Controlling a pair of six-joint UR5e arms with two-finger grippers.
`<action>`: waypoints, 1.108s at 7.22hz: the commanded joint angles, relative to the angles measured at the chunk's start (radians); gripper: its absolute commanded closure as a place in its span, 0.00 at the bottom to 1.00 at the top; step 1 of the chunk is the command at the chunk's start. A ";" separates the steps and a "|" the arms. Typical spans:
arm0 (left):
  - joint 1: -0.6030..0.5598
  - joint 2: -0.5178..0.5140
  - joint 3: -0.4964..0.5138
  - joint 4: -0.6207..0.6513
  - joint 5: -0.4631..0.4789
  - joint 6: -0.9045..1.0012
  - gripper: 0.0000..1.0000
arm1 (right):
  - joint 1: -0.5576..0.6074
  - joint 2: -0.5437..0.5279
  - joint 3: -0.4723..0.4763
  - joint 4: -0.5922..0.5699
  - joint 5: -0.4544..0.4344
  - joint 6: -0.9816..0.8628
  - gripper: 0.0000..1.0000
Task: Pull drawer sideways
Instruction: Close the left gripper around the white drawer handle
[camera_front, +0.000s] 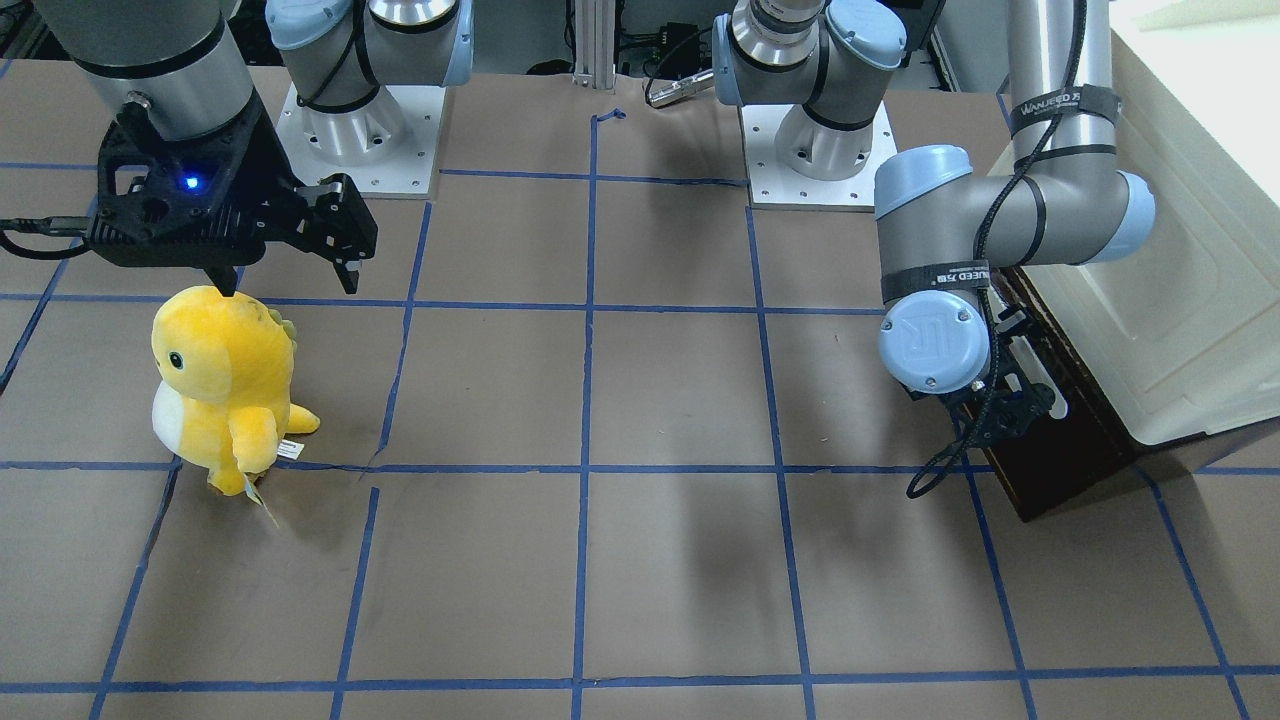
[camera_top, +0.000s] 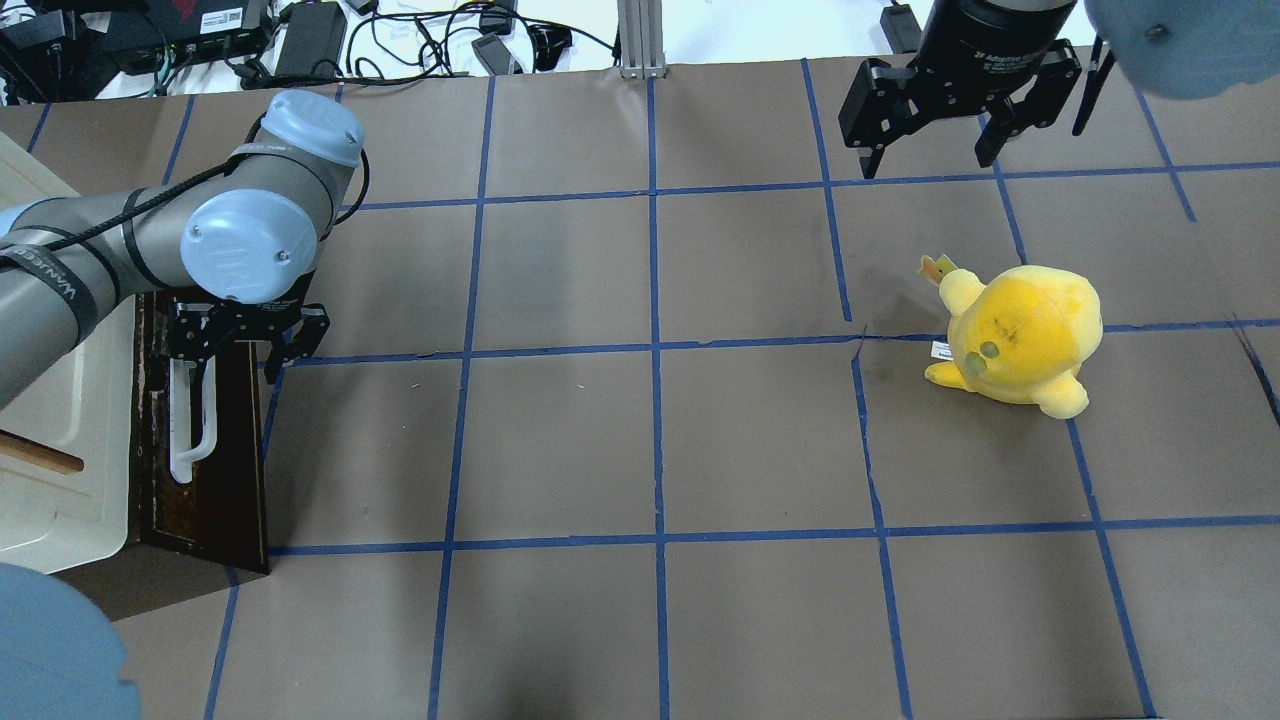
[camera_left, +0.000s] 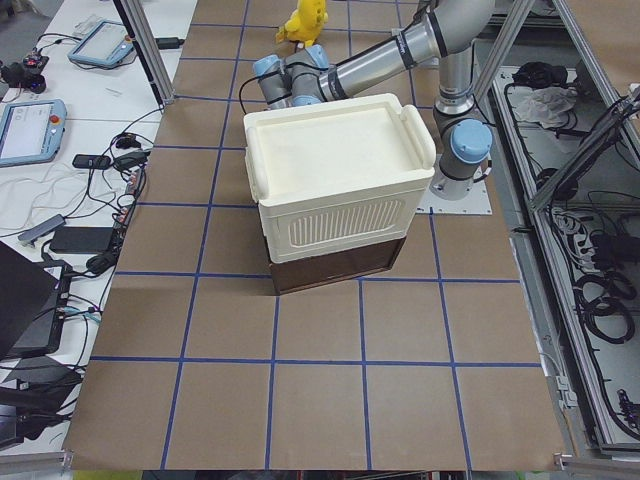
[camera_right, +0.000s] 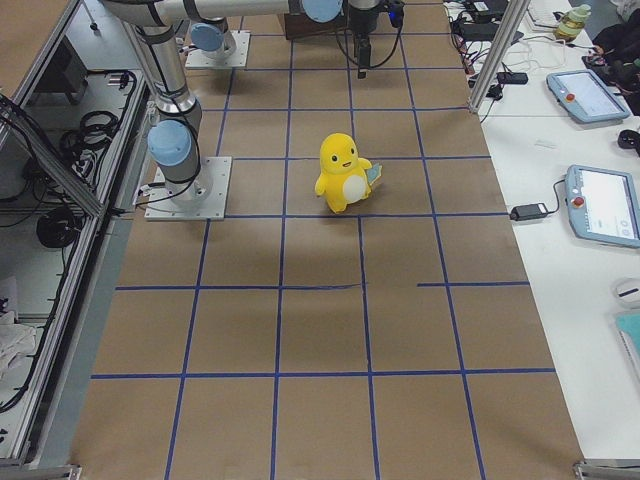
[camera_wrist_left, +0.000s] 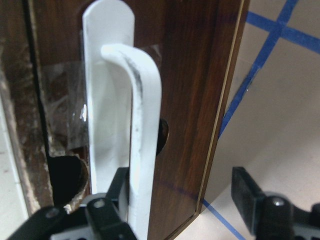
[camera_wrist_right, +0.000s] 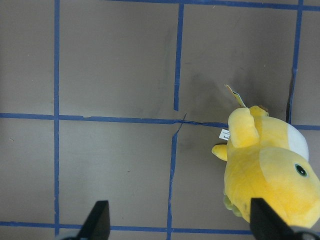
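The left gripper (camera_top: 245, 345) sits at the white bar handle (camera_wrist_left: 142, 150) of the drawer (camera_top: 225, 470), jaws spread, the bar between them and close to one finger. The drawer is at the table's (camera_top: 650, 450) left end, under the cream cabinet (camera_top: 60, 470). The right gripper (camera_top: 930, 165) hangs spread above the table near a yellow plush toy (camera_top: 1020, 335)

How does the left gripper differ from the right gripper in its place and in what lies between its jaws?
The left gripper is at the drawer, with the white handle between its jaws; the right gripper hangs above the table with nothing between its jaws. The left gripper is beside the cabinet; the right gripper is near the yellow toy. Both are open.
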 joint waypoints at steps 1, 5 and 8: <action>0.000 0.003 -0.002 -0.001 0.019 0.001 0.30 | 0.000 0.000 0.000 0.000 0.001 0.000 0.00; 0.000 0.003 0.000 -0.001 0.029 0.006 0.47 | 0.000 0.000 0.000 0.000 0.001 0.000 0.00; 0.000 0.011 0.003 -0.021 0.030 0.003 0.58 | 0.000 0.000 0.000 0.000 0.001 0.000 0.00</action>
